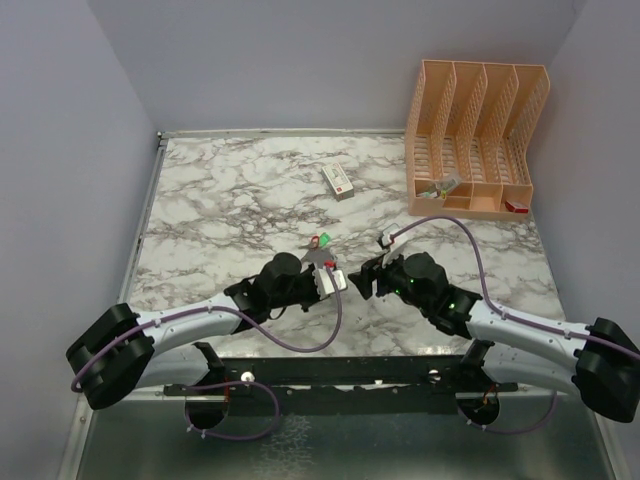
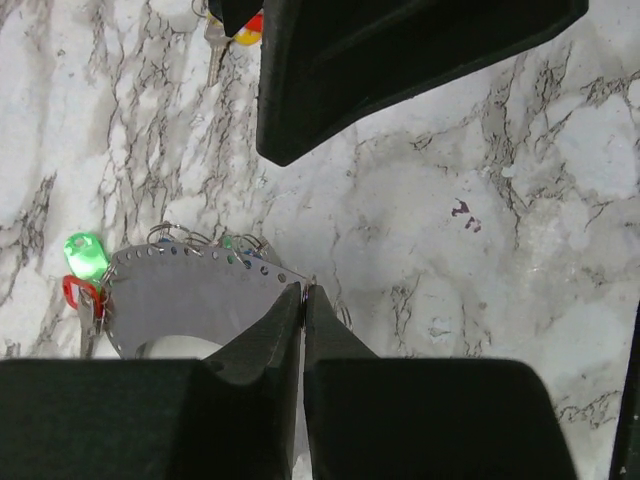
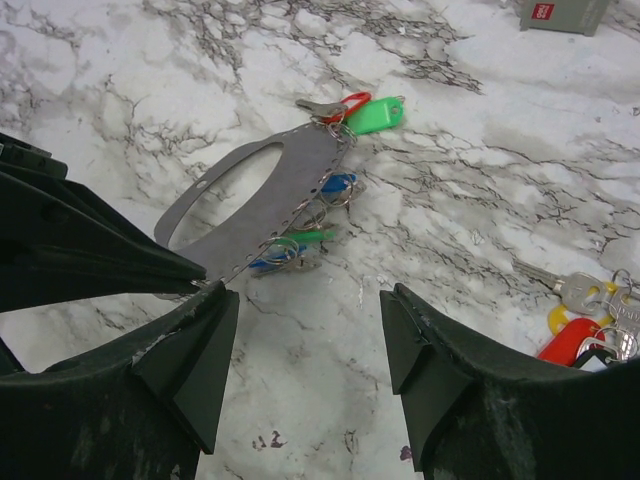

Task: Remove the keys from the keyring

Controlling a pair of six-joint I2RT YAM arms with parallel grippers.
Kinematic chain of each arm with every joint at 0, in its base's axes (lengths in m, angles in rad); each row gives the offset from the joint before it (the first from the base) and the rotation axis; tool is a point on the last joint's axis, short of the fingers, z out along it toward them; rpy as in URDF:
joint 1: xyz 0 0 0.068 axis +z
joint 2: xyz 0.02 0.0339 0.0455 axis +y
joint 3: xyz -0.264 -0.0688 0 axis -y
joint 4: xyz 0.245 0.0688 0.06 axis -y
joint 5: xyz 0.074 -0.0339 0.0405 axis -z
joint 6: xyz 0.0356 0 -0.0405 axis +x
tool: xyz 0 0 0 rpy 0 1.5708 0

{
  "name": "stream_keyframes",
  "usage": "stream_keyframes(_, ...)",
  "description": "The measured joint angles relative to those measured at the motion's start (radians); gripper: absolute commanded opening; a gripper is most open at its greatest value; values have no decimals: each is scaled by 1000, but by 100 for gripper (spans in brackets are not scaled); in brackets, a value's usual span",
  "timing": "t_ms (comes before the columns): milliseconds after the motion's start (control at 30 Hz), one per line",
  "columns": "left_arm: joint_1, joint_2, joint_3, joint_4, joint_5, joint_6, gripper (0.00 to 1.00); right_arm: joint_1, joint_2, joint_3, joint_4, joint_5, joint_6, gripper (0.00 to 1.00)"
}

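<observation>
Keyring over marble table, apparently lifted; grey walls.

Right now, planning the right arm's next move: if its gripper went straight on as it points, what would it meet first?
Probably the keys along the edge of the keyring, dead ahead of the right gripper, jaws open. Height over the table is unclear, so it might pass above.

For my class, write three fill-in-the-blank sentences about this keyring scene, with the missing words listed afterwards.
1. The left gripper is ____ on the keyring.
2. The right gripper has its jaws ____.
3. The key lying against the red key has a ____ head.
Missing words: shut; open; green.
</observation>
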Motion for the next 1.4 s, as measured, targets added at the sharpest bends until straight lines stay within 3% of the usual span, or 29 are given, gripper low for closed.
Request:
stream_keyframes(100,-5,0,-8,5,-9,-37,33,0,14,0,0,-5,-4,67)
stream_keyframes(333,-19,-24,-15,16,-86,-198,40,0,33,0,0,-14,-5,67)
stream_keyframes(667,-20,-144,-17,-23,-403,-658,68,0,29,0,-1,-4,0,72)
stream_keyframes(767,-20,-150,-17,-64,-467,-753,79,0,7,0,-12,43,11,77)
stream_keyframes(900,-20,-172,0,-159,-563,-827,86,0,-49,-2,-46,158,41,80)
stream_keyframes(1000,-19,-216,40,-246,-639,-848,99,0,-101,-2,-78,255,68,85)
stream_keyframes(1133,-19,-317,114,-354,-741,-852,99,0,-198,6,-175,388,108,100)
stream_keyframes(1400,-19,-544,227,-520,-863,-839,99,0,-370,164,-460,600,174,100)
